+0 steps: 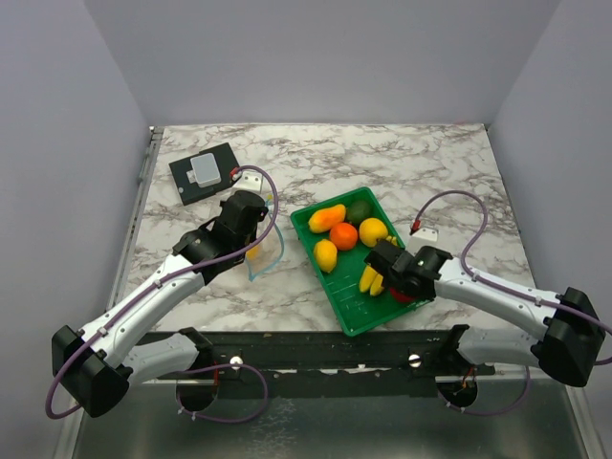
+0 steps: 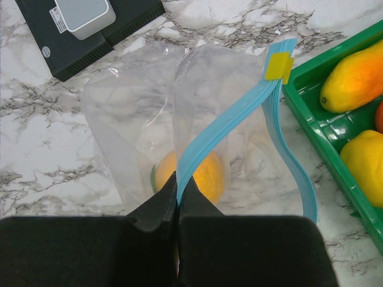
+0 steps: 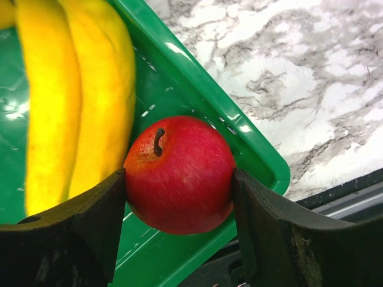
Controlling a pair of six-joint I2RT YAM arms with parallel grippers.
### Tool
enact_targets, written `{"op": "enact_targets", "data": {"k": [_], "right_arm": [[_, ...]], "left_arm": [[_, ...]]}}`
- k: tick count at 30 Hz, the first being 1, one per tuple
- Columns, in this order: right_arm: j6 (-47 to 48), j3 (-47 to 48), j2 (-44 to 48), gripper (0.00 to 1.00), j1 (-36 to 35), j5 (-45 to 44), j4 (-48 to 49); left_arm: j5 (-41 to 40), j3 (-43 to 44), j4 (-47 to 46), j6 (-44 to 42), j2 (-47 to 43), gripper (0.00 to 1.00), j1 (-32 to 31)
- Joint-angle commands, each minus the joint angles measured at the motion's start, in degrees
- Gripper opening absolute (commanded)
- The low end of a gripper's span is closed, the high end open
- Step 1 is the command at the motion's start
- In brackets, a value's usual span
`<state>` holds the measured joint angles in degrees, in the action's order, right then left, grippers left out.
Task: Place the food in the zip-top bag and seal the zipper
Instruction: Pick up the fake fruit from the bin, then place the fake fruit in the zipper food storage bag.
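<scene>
Clear zip-top bag [image 2: 137,107] sits left of centre on the marble-patterned desk [image 1: 430,172]. It's thin, floppy film, and there's one round orange-yellow fruit [image 2: 206,173] showing through it down at the bottom. The zipper [image 2: 227,119] is a narrow light blue strip with one small yellow tab [image 2: 277,66] at its far end. The left hand [image 2: 178,200] has both fingers pressed together, pinching that blue strip and holding the mouth up.

Just right of the bag, a glossy green plastic tray [image 1: 349,311] runs toward the near edge. I count seven pieces in it:
- one orange-yellow mango shape [image 1: 327,217]
- one dark green avocado shape [image 1: 359,210]
- one round orange [image 1: 343,235]
- two smooth yellow ovals [image 1: 373,231]
- one bunch of bananas [image 3: 78,101]
- one red apple [image 3: 179,155], shiny and stemmed, in the tray's near corner

The right hand [image 3: 178,197] has a black pad against each side of that apple, which touches the bananas.

Toward the far left corner lies one flat black box [image 1: 204,177] with a grey block on top. Its white label [image 2: 58,21] carries print too small to read.
</scene>
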<state>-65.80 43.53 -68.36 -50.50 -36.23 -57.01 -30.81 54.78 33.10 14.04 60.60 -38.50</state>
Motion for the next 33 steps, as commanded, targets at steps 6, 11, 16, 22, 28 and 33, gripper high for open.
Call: {"op": "enact_targets", "data": {"k": [6, 11, 16, 22, 28, 33], "right_arm": [[3.33, 7.89, 3.22, 0.36, 0.31, -4.49, -2.75], [7.76, 10.98, 4.08, 0.33, 0.31, -2.23, 2.70], [16.05, 11.75, 5.18, 0.32, 0.31, 4.58, 14.89], [23.69, 14.83, 2.77, 0.32, 0.31, 14.13, 24.85], [26.25, 16.04, 1.02, 0.32, 0.30, 22.53, 35.05], [26.42, 17.76, -1.88, 0.32, 0.23, 27.84, 40.64]], "left_arm": [[1.09, -0.64, -0.58, -0.18, -0.17, 0.00, -0.23], [1.21, -0.64, -0.59, -0.20, 0.05, 0.00, -0.25], [1.19, -0.64, -0.58, -0.22, -0.04, 0.00, -0.20], [1.27, -0.64, -0.61, -0.19, 0.04, 0.00, -0.25], [1.47, -0.64, -0.67, -0.18, 0.05, 0.00, -0.23], [1.36, -0.64, -0.68, -0.18, -0.04, 0.00, -0.25]]}}
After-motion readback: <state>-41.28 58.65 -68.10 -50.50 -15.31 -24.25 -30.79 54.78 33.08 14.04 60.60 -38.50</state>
